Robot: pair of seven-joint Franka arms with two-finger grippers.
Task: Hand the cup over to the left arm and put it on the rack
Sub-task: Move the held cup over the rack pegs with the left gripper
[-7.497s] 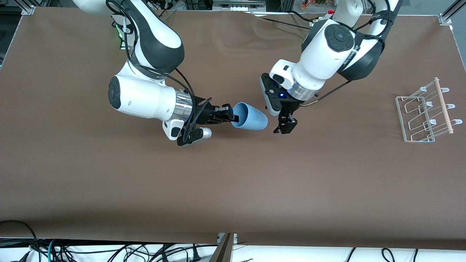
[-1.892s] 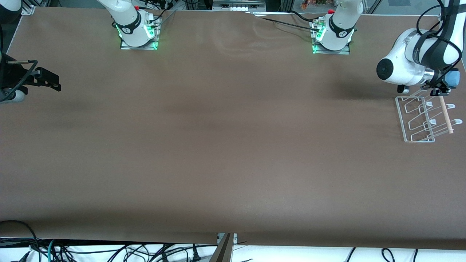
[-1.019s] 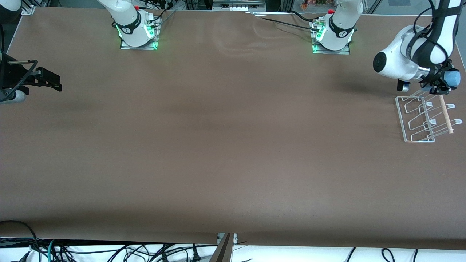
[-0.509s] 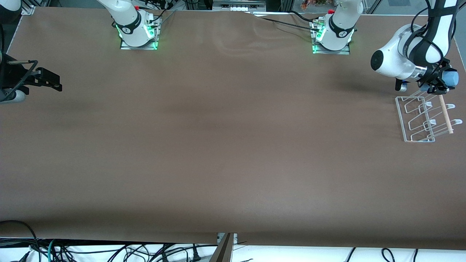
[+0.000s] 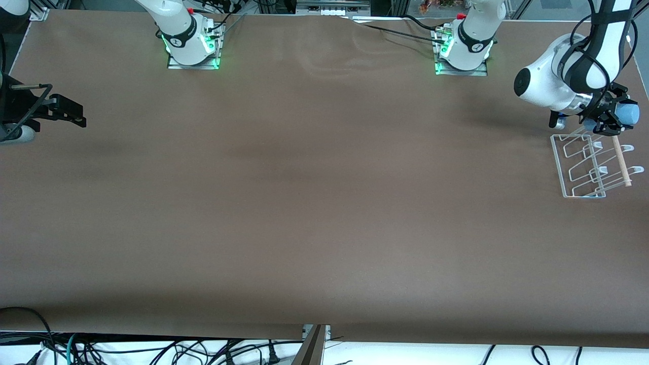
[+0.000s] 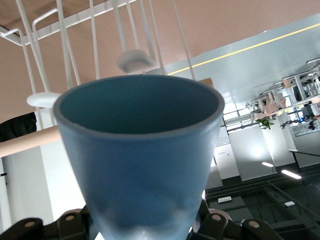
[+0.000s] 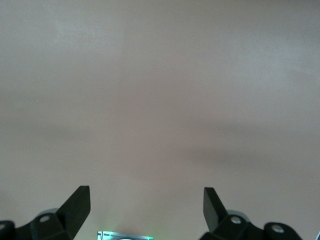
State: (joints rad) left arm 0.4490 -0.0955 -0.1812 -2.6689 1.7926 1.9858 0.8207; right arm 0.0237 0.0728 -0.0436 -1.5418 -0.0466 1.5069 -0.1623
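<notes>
Front view, upper right of the frame: the left tool (image 5: 608,115) is clenched on the cup (image 5: 627,112), holding it in the air over the end of the rack (image 5: 583,167) that lies higher in the frame, where the wooden dowel (image 5: 620,159) begins. The cup lies roughly sideways in the grip, not upright. In the left wrist view the cup (image 6: 140,160) fills the centre of the frame, its open mouth turned toward the rack's white wire pegs (image 6: 131,59) at the upper left, with the dowel (image 6: 25,142) crossing at middle left; the cup appears close to the pegs, though contact cannot be judged.

Handling, as a judgement: the cup looks like a thin-walled, smooth plastic tumbler, so probably light, fairly stiff and not brittle, but slippery under hard pads. Its taper means a squeeze on the wall tends to push it toward the wider mouth; the narrow base end, where the tool grasps it now, leaves the mouth free to slide over a peg. The rack also looks light and could shift if nudged.

Front view, left edge of the frame: the right tool (image 5: 71,112) waits released over the brown surface (image 5: 304,203), its fingers (image 7: 75,205) spread apart and holding nothing.
</notes>
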